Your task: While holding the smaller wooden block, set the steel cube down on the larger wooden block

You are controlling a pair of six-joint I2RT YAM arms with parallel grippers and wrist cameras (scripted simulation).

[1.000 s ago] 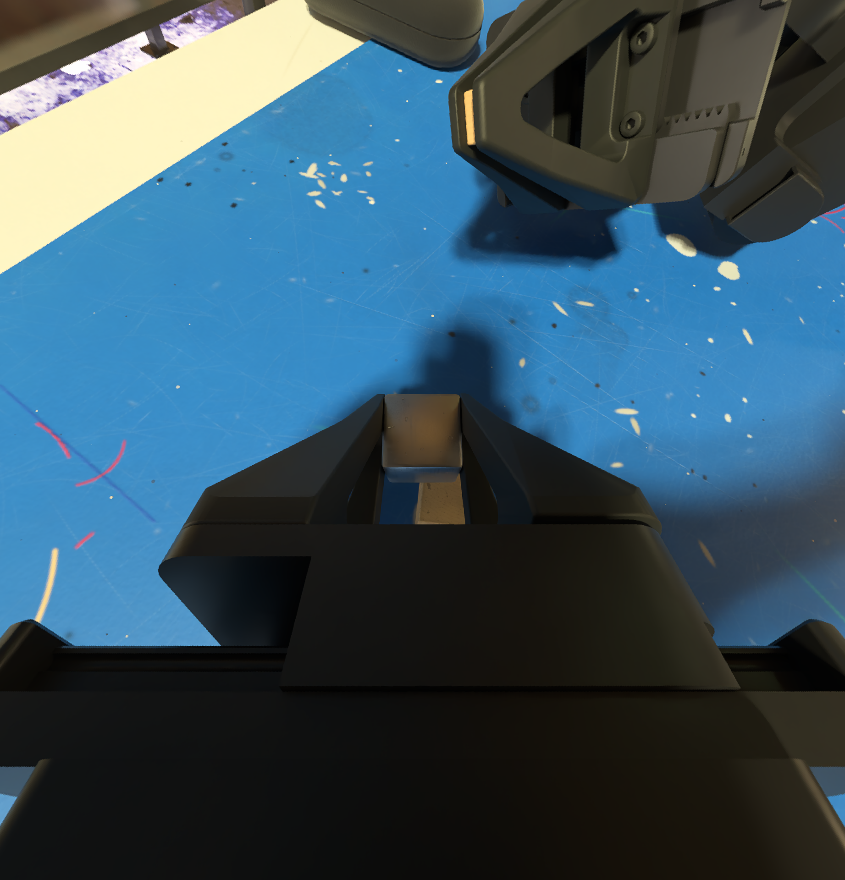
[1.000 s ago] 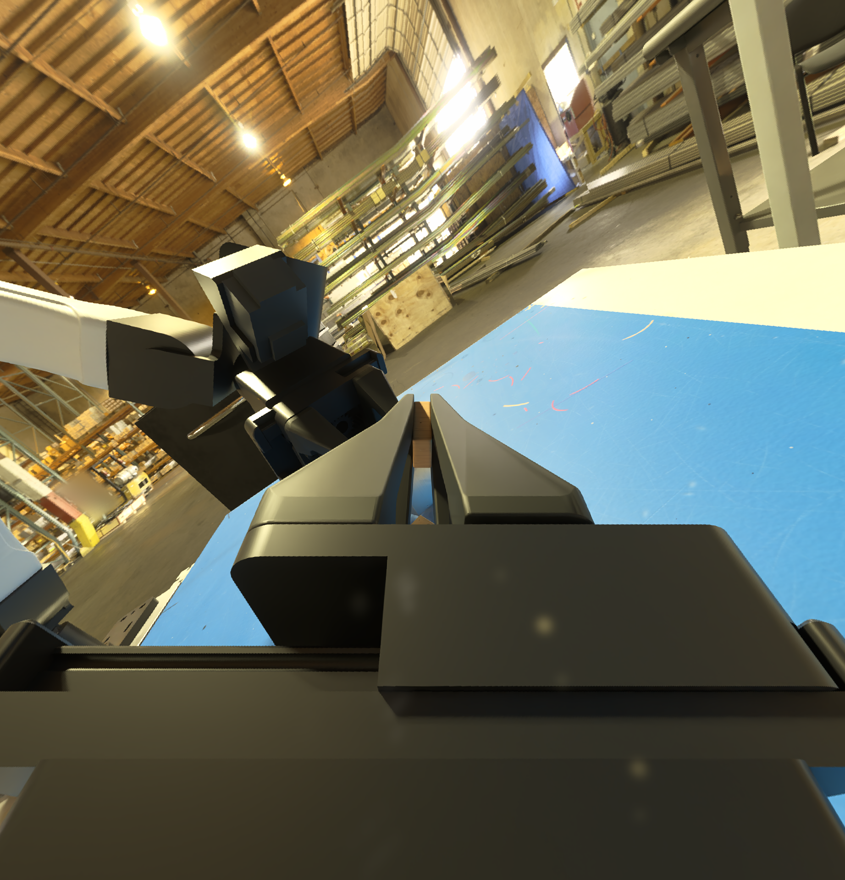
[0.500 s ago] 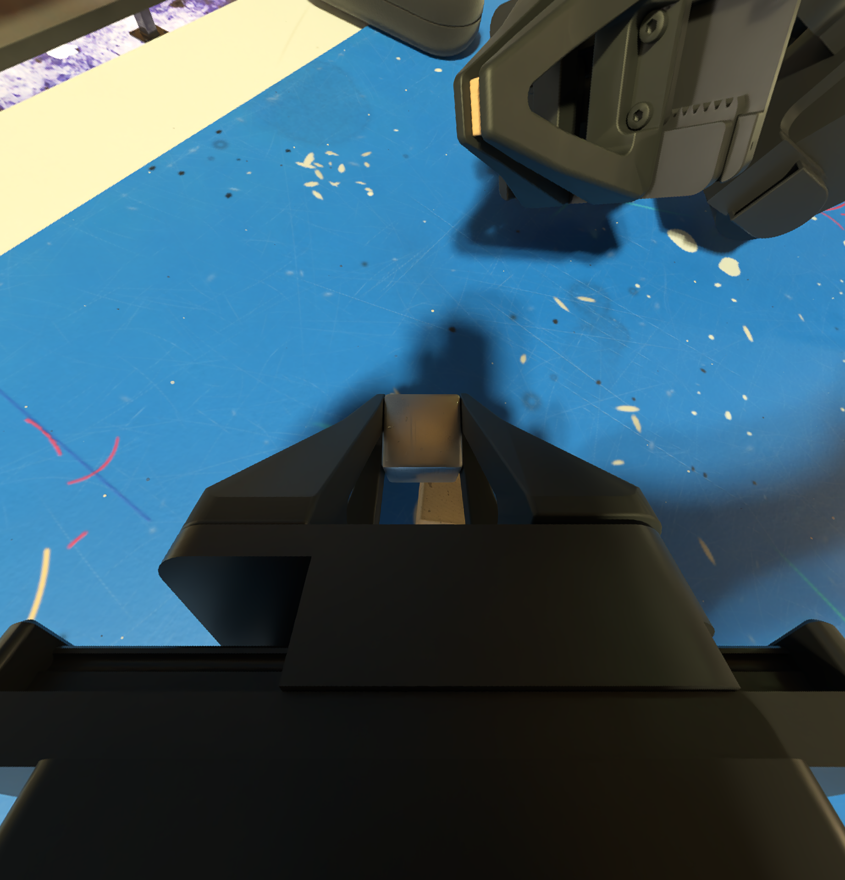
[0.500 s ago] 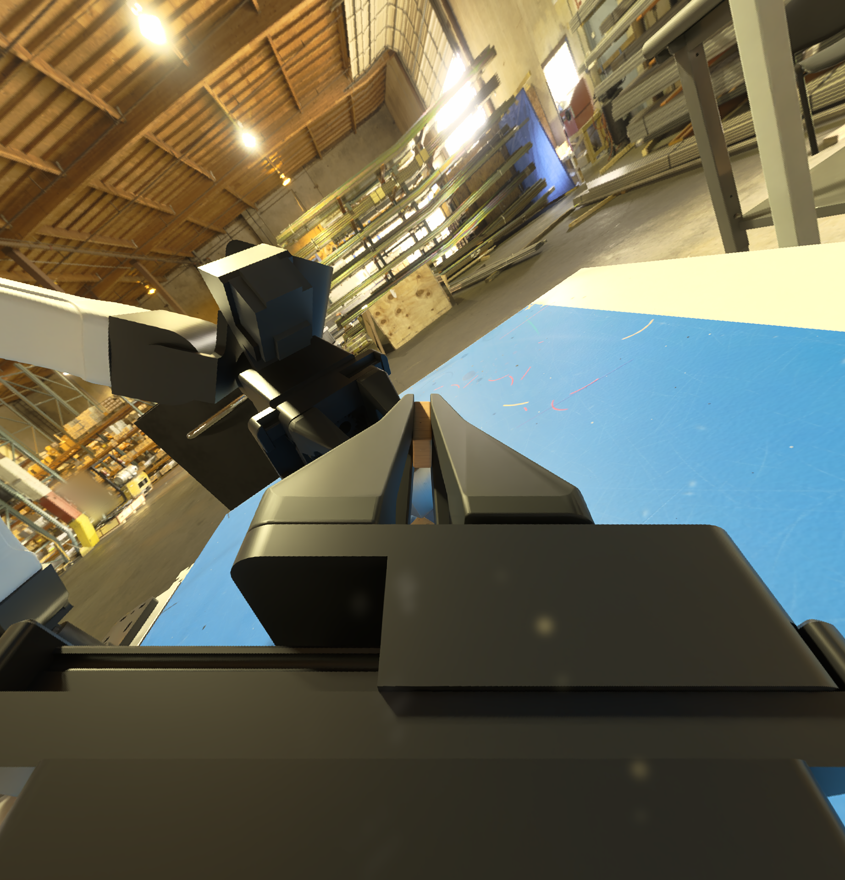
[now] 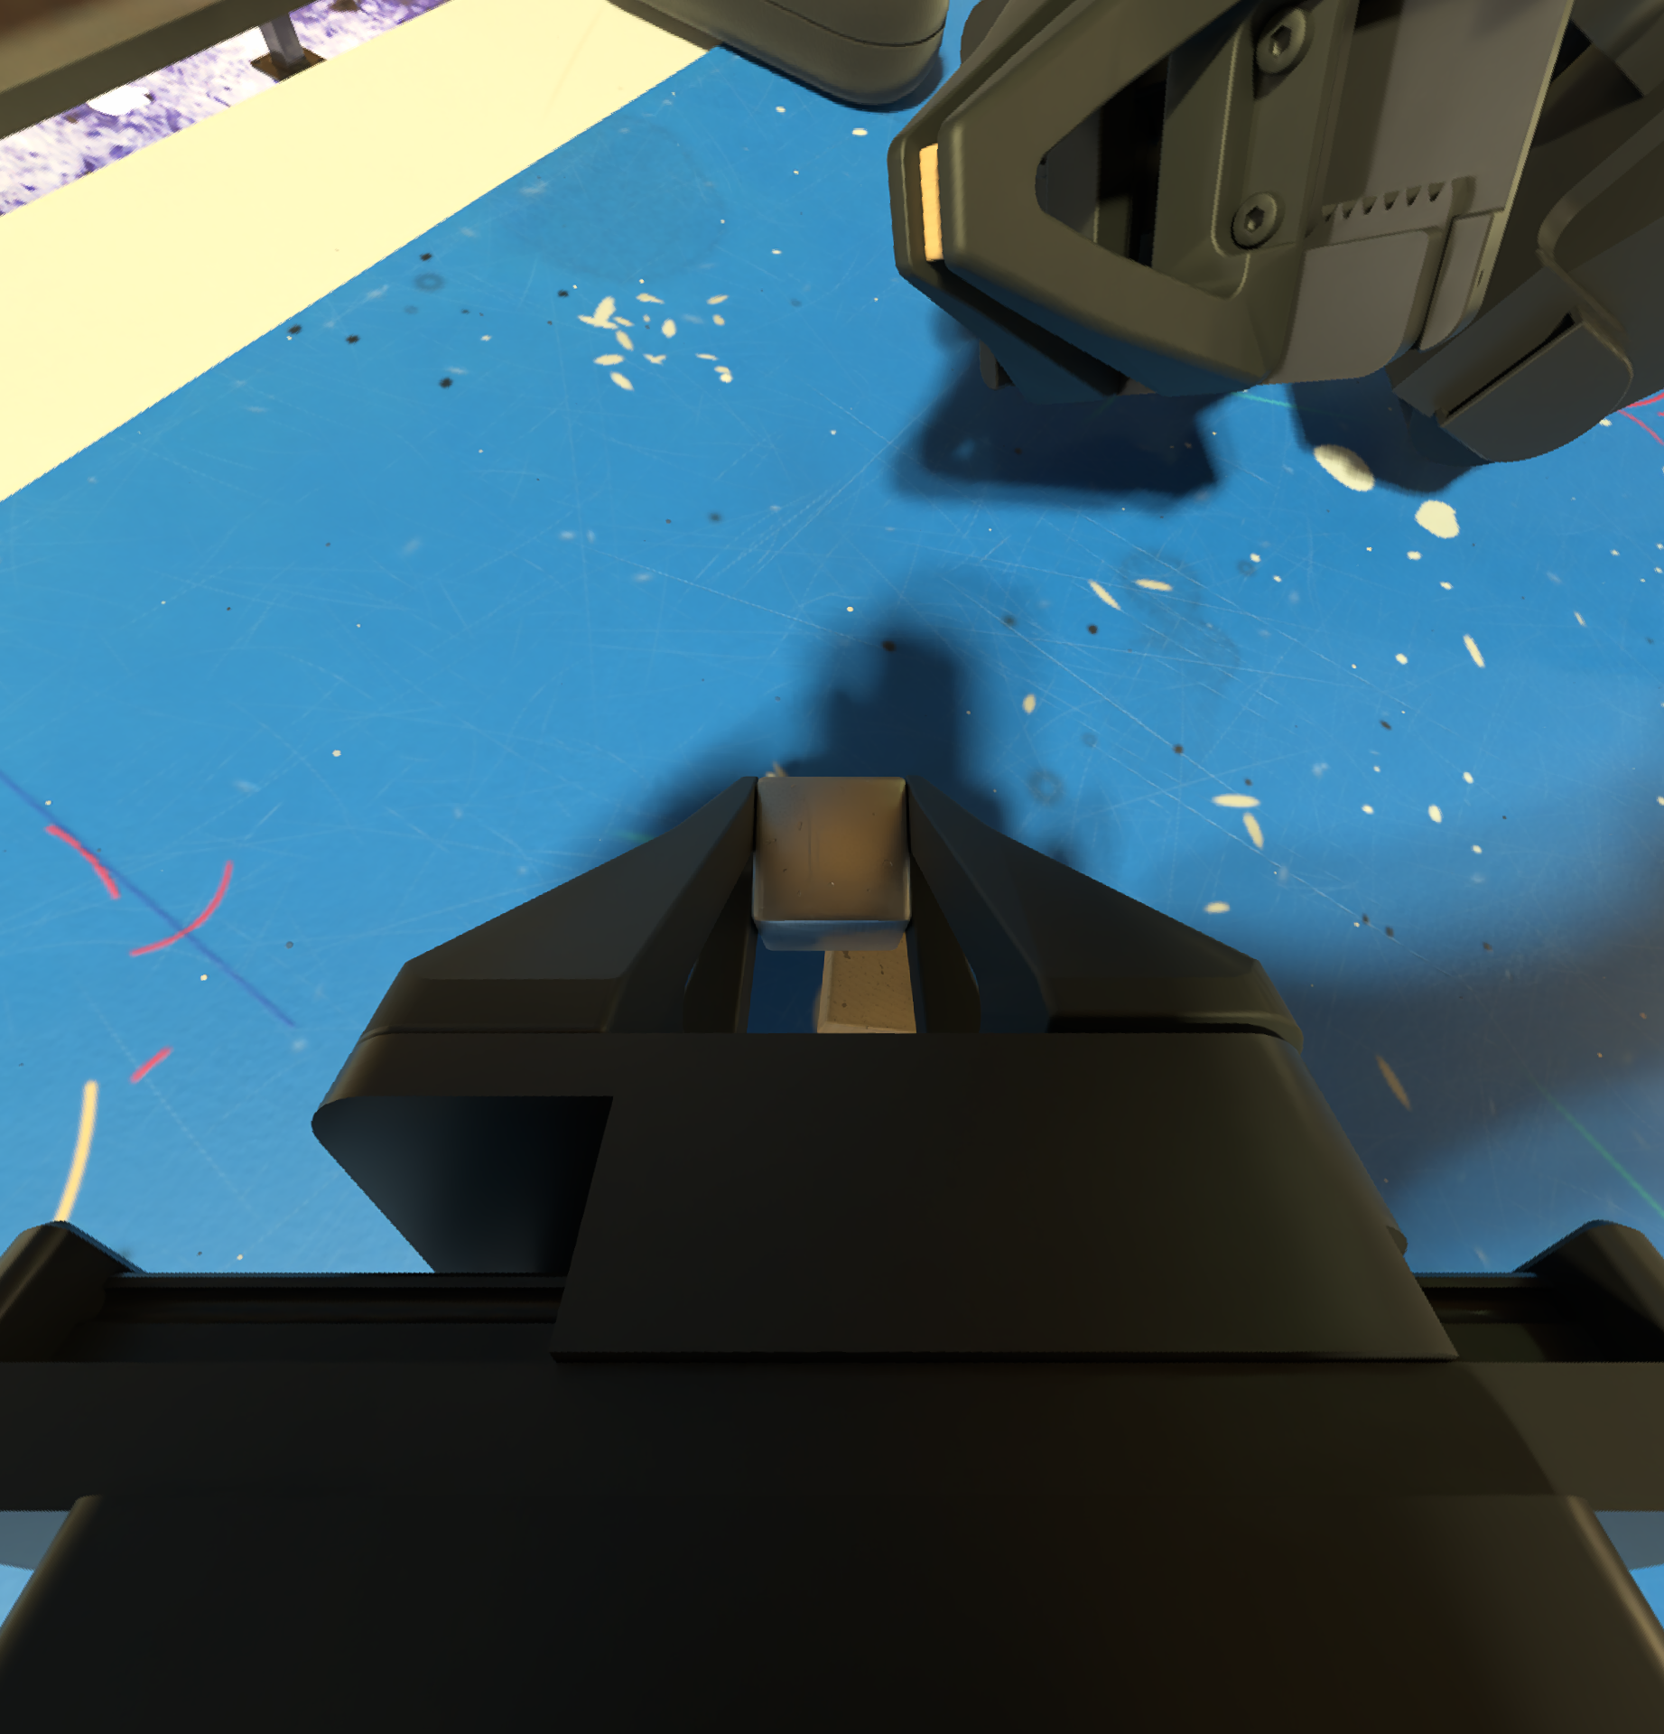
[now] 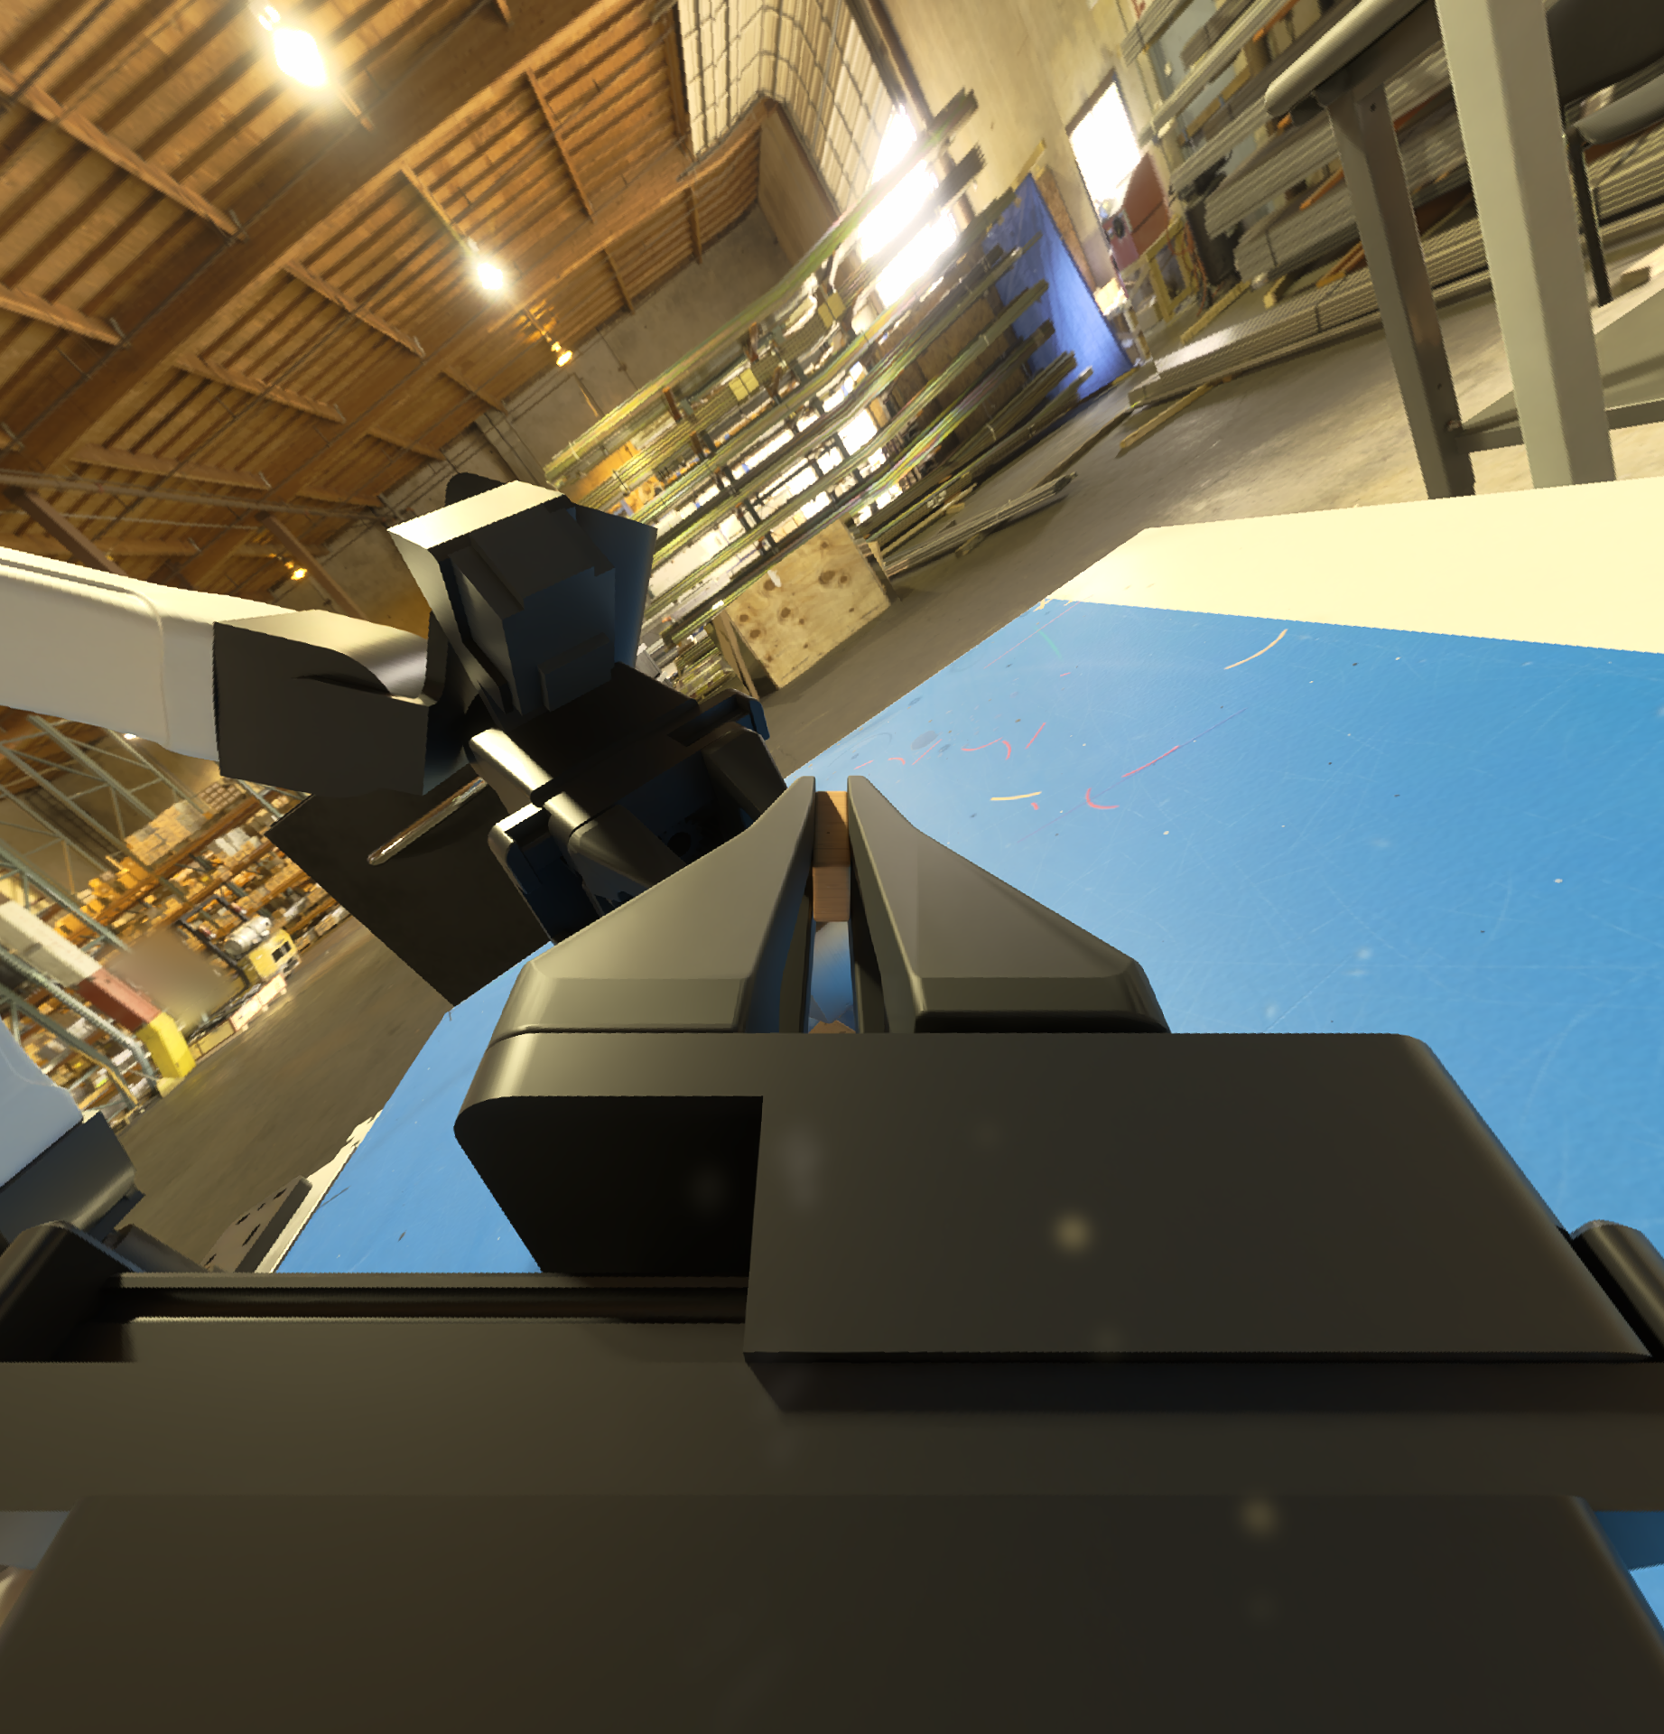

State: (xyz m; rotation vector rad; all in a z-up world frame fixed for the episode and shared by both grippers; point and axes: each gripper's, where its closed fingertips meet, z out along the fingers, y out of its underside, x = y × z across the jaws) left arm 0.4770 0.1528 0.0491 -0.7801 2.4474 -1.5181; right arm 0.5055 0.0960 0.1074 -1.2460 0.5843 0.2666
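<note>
Steel cube (image 5: 830,859) clamped in left gripper (image 5: 830,844) jaws, frame centre, above blue worktop (image 5: 434,610). Smaller wooden block (image 6: 832,859) pinched by right gripper (image 6: 832,844). Larger wooden block (image 5: 867,990) glimpsed beneath cube; cube best centred, lowered slowly before release.

We see a grey steel cube (image 5: 830,859), a tan wooden block (image 6: 832,859), and a blue mat (image 5: 528,610) speckled white.
</note>
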